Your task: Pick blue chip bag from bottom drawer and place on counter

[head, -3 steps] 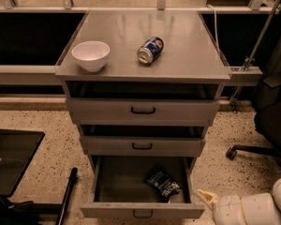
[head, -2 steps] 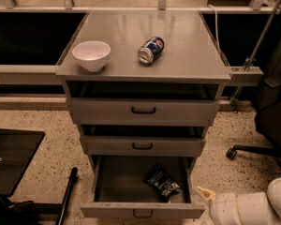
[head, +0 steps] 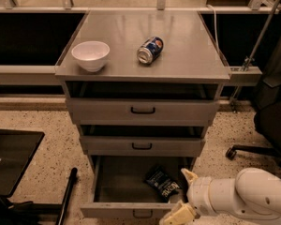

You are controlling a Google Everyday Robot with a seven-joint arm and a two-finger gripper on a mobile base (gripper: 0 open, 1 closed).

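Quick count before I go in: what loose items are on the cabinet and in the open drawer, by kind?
Bowls: 1, white bowl on the counter
Cans: 1, soda can on the counter
Chip bags: 1, blue chip bag in the open bottom drawer, beside the open pincer
Total: 3

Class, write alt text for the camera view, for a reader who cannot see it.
A robot's open gripper hovers at the right front of the pulled-out bottom drawer, near the blue chip bag lying inside. On the counter above sit a white bowl and a blue soda can on its side.
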